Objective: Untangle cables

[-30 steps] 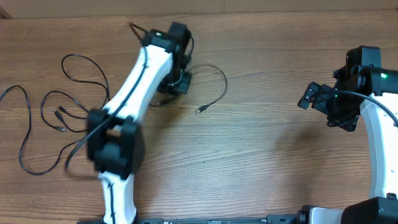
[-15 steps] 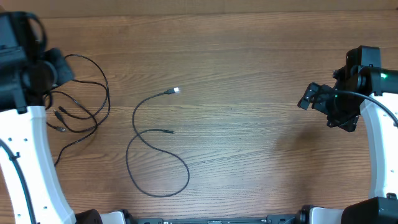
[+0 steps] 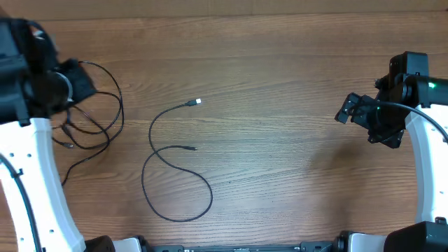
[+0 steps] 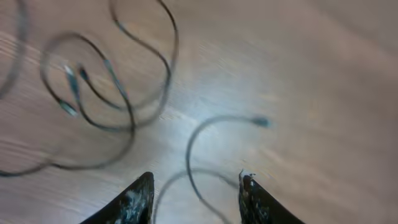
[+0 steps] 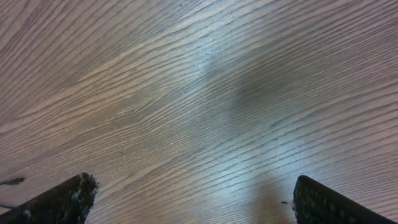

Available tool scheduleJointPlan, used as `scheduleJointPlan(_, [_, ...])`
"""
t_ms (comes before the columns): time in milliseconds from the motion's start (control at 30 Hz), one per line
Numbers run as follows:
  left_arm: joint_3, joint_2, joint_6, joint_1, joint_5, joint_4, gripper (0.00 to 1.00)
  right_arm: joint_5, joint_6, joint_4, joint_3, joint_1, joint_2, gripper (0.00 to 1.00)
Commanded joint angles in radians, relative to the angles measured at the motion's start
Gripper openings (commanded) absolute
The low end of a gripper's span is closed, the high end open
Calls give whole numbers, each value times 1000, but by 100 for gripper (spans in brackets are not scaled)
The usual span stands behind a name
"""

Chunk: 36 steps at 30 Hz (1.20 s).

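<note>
One thin black cable [image 3: 162, 161] lies apart in the table's middle, its plug tip [image 3: 197, 102] at the upper end and a loop near the front. It shows blurred in the left wrist view [image 4: 205, 127]. Other cables form a tangle of loops [image 3: 94, 122] at the left, also in the left wrist view [image 4: 106, 93]. My left gripper [image 3: 75, 82] hangs over the tangle's upper left edge, open and empty [image 4: 196, 177]. My right gripper [image 3: 348, 110] is far to the right, open wide and empty [image 5: 193, 186] over bare wood.
The left arm's white link [image 3: 38, 182] runs down the left side of the wooden table [image 3: 280, 161]. The right arm [image 3: 420, 140] stands at the right edge. A small cable end [image 5: 12, 182] shows at the right wrist view's left edge.
My left arm has swung from the table's middle to the far left, leaving one cable spread out in the centre. In the last half second it edged slightly right. The right arm has not moved.
</note>
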<state>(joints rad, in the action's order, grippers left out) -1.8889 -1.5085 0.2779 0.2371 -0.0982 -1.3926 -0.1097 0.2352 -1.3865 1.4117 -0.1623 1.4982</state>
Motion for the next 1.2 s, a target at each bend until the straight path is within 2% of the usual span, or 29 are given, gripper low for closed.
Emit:
scheduleJointPlan(0, [30, -10, -27, -66, -17, -81, 42, -75, -49, -9, -5, -1, -3, 100])
scheduleJointPlan(100, [39, -10, -27, -110, -14, -211, 43, -121, -80, -10, -5, -1, -3, 100])
scheduleJointPlan(200, [82, -10, -32, -158, -13, -278, 44, -192, -131, -39, -5, -1, -3, 100])
scheduleJointPlan(333, [195, -10, -31, -264, -19, -256, 45, -259, -188, -63, -5, -1, -3, 100])
scheduleJointPlan(433, [340, -10, -26, -394, -41, -187, 51, -259, -188, -59, -5, -1, -3, 100])
scheduleJointPlan(600, [602, -10, 82, -608, -61, 20, 52, -258, -188, -55, -5, -1, -3, 100])
scheduleJointPlan(767, [806, -10, 135, -780, -60, 244, 60, -258, -188, -54, -5, -1, -3, 100])
scheduleJointPlan(900, [921, -10, 221, -868, -60, 357, 61, -259, -188, -48, -5, -1, -3, 100])
scheduleJointPlan(1033, [1003, -11, 224, -912, -60, 475, 63, -259, -188, -48, -5, -1, -3, 100])
scheduleJointPlan(1167, [1055, -12, 238, -928, -59, 532, 61, -259, -188, -45, -5, -1, -3, 100])
